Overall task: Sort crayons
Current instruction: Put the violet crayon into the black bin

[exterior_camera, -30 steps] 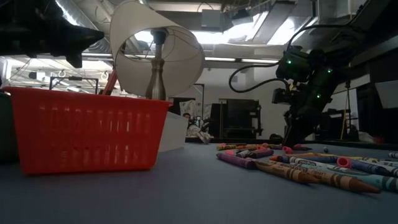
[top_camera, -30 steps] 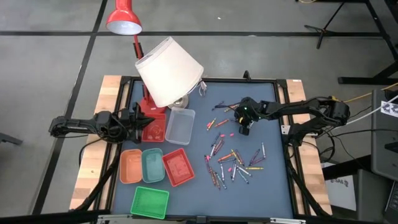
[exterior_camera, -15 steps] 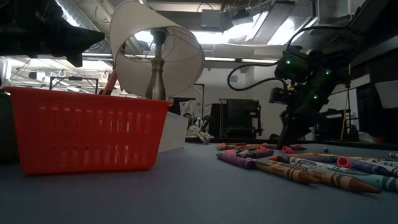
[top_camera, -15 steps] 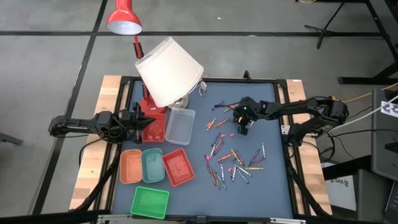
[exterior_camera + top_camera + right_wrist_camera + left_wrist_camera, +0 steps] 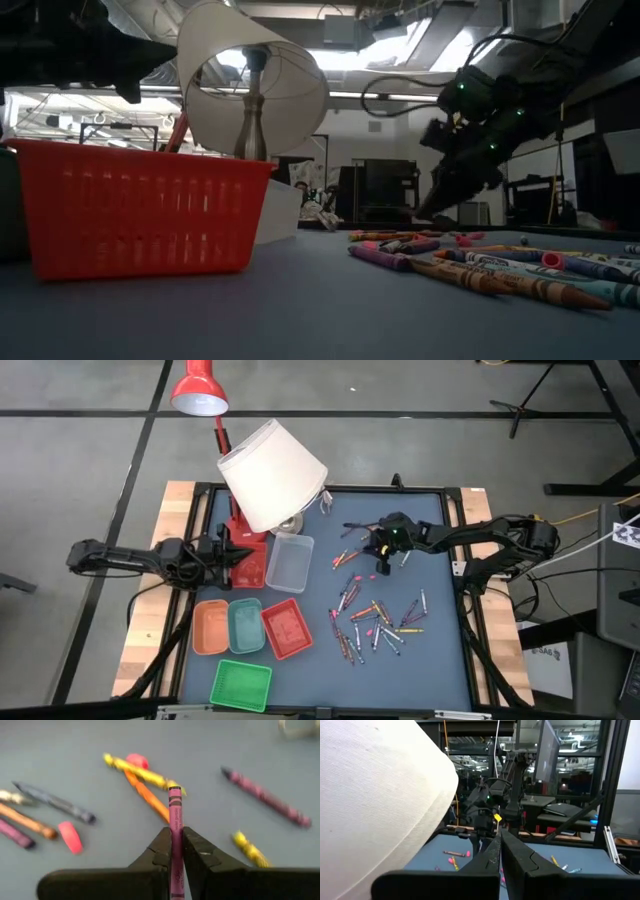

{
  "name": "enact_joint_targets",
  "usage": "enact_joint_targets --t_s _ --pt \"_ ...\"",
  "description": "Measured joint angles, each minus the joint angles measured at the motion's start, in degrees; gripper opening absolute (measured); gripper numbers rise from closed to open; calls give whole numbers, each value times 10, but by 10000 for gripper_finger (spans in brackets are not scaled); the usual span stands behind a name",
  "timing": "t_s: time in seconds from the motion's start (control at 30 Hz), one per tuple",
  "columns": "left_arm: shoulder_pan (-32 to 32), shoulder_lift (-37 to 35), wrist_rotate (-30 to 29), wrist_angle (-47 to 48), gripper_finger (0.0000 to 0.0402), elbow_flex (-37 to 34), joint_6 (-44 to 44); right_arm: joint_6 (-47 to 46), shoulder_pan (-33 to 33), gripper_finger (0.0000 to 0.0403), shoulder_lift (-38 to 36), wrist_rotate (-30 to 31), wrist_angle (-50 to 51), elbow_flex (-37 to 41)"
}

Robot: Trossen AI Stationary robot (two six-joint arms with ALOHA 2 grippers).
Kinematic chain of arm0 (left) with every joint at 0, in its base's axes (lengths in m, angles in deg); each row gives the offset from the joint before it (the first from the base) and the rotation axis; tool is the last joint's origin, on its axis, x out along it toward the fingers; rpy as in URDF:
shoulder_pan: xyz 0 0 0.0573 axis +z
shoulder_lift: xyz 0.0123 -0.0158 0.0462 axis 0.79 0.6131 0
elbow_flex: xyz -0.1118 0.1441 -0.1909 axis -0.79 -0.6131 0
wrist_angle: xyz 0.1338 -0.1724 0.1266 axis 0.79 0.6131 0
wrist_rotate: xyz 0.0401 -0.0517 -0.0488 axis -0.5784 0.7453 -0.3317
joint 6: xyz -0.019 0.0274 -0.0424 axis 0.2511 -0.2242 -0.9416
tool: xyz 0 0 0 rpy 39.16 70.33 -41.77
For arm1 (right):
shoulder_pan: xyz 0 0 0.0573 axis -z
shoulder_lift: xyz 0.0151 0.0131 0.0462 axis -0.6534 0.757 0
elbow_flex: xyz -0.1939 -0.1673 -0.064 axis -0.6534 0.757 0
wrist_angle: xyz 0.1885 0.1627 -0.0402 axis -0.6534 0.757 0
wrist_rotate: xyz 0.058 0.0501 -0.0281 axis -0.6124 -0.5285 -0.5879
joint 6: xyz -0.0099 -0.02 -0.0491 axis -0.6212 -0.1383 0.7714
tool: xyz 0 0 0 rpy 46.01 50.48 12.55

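Your right claw (image 5: 176,851) has lifted off the worktop (image 5: 440,660), clenched on a magenta crayon (image 5: 175,825), so that crayon's pick looks done.

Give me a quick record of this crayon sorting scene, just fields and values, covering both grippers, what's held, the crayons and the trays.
right gripper: shut on a magenta crayon, lifted over the table's far middle
left gripper: shut, empty, waiting at the left edge by the lamp
loose crayons: scattered on the table's right half
trays: six on the left half; clear, orange, teal, green and two red
crayons in trays: cannot tell
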Motion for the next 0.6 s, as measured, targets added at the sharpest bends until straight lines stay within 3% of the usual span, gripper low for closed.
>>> enact_joint_targets --t_s 0.6 --pt "0 216 0 -221 0 3 -5 0 0 30 -1 -76 -246 -1"
